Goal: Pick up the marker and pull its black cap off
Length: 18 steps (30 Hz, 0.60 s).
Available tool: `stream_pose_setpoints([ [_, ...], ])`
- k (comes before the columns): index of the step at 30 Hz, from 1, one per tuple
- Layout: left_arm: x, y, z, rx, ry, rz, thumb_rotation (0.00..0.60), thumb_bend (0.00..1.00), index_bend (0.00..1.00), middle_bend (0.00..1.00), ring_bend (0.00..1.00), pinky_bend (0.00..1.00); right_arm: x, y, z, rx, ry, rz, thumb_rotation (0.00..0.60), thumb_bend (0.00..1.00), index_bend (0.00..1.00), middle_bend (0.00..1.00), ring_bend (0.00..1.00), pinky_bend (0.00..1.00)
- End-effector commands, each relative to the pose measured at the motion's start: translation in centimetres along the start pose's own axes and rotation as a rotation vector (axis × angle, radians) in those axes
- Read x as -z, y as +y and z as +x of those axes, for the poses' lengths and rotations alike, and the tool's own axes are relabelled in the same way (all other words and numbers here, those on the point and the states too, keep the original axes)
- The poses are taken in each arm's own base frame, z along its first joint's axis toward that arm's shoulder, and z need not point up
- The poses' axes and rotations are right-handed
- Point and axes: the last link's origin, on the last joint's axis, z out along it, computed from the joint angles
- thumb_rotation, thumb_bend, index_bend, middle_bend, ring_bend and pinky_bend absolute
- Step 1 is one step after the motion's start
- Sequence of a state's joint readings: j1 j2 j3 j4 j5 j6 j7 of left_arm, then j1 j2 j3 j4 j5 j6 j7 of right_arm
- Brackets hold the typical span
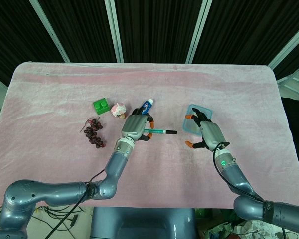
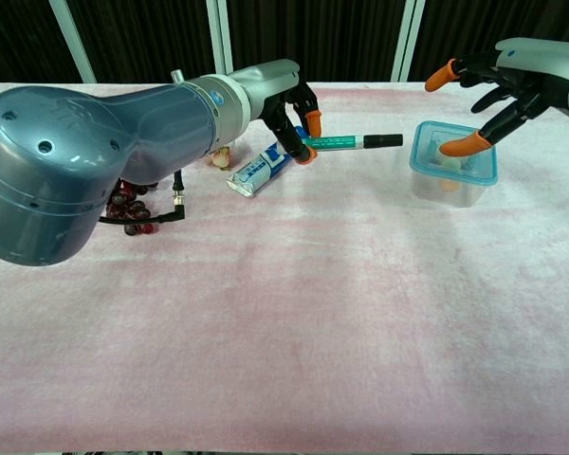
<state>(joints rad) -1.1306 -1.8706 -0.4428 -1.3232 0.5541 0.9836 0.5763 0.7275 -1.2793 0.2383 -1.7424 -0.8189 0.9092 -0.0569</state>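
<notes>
My left hand [image 1: 135, 127] [image 2: 289, 104] grips the green marker [image 1: 157, 132] [image 2: 346, 143] by its barrel and holds it level above the table. Its black cap [image 1: 172, 132] [image 2: 388, 140] points toward my right side. My right hand [image 1: 208, 133] [image 2: 498, 90] hangs open with fingers spread, a short way right of the cap and above the blue-lidded box [image 1: 191, 122] [image 2: 454, 161]. The cap and the right hand are apart.
A toothpaste tube [image 1: 146, 105] [image 2: 259, 171] lies just under the left hand. A green block [image 1: 101, 105], a small pink figure [image 1: 119, 109] and a bunch of dark grapes [image 1: 93, 132] [image 2: 128, 204] sit to the left on the pink cloth [image 1: 55, 94].
</notes>
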Motion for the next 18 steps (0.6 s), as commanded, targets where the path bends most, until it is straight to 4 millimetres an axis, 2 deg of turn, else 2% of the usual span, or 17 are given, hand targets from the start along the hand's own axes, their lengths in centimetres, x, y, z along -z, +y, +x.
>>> stream_pose_setpoints([
  [1,-0.1,0.1,-0.1,-0.002,0.008,0.000,0.600,0.62,0.77,0.34,0.05,0.07,0.1,-0.1,-0.4,-0.023,-0.021,-0.005,0.600,0.14,0.25,0.00,0.04,0.15],
  [12,0.0,0.5,-0.8,0.024,0.018,-0.017,0.600,0.64,0.79,0.35,0.05,0.07,-0.4,-0.8,-1.9,-0.039,-0.036,-0.004,0.600,0.16,0.29,0.00,0.04,0.15],
  [18,0.1,0.5,-0.7,0.029,0.018,-0.016,0.600,0.64,0.79,0.35,0.05,0.07,-1.0,-0.8,-2.2,-0.023,-0.002,-0.011,0.600,0.18,0.35,0.00,0.04,0.15],
])
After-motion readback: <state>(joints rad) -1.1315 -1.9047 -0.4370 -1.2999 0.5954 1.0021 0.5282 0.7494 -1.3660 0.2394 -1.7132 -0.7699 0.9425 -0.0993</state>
